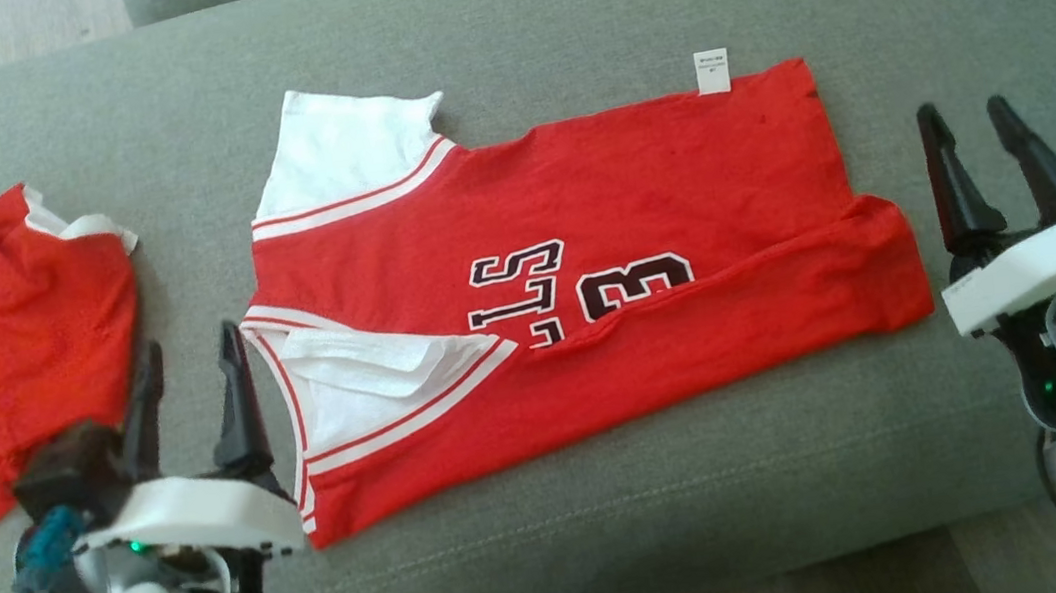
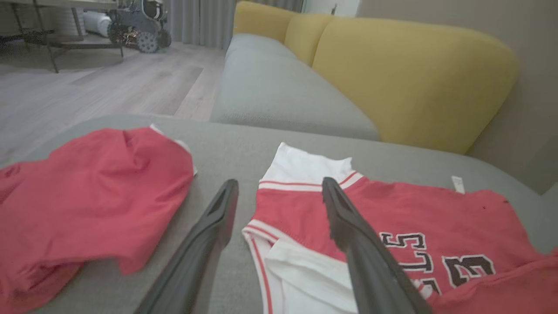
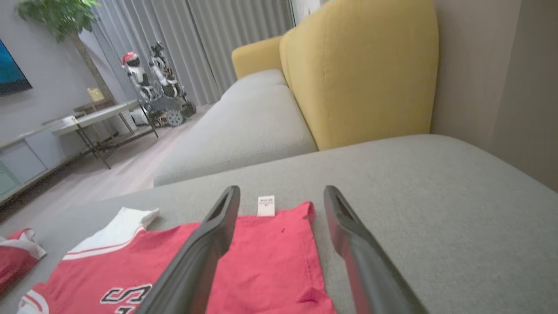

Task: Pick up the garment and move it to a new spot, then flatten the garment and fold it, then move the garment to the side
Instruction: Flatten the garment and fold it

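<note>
Lying spread on the grey seat (image 1: pixel 555 21), the jersey (image 1: pixel 596 197) has its neck end to the left and its hem to the right. Its near long edge is folded up over itself, and the fold covers the lower part of the black lettering. A white sleeve sticks out at the far left corner, and more white cloth lies flat inside the V of the neck. A small white label (image 1: pixel 712 70) juts from the far edge near the hem.

The left gripper (image 1: pixel 191 340) hovers just beside the neck end, fingers spread and holding nothing. In the left wrist view one finger (image 2: pixel 344 222) crosses in front of the jersey's shoulder, and the other is over bare seat. The right gripper (image 1: pixel 961 112) stands beside the hem end, apart from the cloth, likewise released and empty.

Left of the jersey and apart from it, a second red garment (image 1: pixel 9 340) lies crumpled with a bit of white trim. It is perhaps a pair of shorts, but too bunched to tell. Beyond the seat are a yellow backrest (image 2: pixel 414 78) and a wooden floor (image 2: pixel 87 87).
</note>
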Robot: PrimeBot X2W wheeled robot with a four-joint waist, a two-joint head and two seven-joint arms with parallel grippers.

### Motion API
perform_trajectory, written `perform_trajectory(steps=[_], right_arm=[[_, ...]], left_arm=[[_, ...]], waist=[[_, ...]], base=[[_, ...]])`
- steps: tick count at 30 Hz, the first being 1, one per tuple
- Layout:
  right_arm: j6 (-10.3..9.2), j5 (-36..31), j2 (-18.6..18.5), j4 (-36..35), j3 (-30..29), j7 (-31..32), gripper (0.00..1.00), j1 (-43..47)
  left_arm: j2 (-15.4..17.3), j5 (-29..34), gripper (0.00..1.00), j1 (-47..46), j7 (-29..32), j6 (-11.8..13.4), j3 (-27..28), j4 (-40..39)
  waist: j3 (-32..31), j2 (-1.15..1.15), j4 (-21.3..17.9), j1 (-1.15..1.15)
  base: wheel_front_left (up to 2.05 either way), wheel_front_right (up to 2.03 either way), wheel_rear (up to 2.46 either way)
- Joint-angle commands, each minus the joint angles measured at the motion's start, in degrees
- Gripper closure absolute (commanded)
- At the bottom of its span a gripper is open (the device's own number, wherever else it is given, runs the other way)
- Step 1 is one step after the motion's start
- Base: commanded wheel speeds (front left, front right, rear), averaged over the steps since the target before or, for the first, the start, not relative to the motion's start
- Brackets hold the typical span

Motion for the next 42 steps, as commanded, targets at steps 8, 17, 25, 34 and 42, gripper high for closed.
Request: perform_trajectory(steps=[8, 17, 25, 34, 42], right_arm=[[0.35, -3.4, 3.1, -6.8, 0.2, -7.5, 0.0, -0.6], [0.35, -6.5, 5.9, -8.9, 1.2, -7.2, 0.0, -4.5], [0.35, -8.9, 7.6, -10.1, 3.7, -6.8, 0.0, -9.8], [0.35, -9.4, 9.2, -9.7, 5.9, -8.7, 0.0, -13.8], [0.35, -9.4, 9.9, -8.8, 7.0, -10.3, 0.0, -15.1]], left_arm=[[-0.3, 1.5, 0.0, -4.7, -2.1, -0.5, 3.5, -3.8], [3.3, 4.0, 0.0, -16.6, 4.0, -3.3, 1.3, 2.1], [10.1, 6.8, 0.0, -31.0, 14.3, -8.4, -0.8, 9.5], [16.3, 9.6, 0.0, -45.9, 29.5, -14.6, -4.6, 19.6], [18.5, 11.1, 0.0, -53.0, 35.4, -16.4, -7.2, 27.9]], waist=[[1.4, 0.0, -1.0, 0.0], [7.4, 0.0, -4.7, 0.0], [14.5, 0.0, -9.7, 0.0], [19.5, 0.0, -14.2, 0.0], [21.2, 0.0, -15.9, 0.0]], base=[[0.0, 0.0, 0.0], [0.0, 0.0, 0.0], [0.0, 0.0, 0.0], [0.0, 0.0, 0.0], [0.0, 0.0, 0.0]])
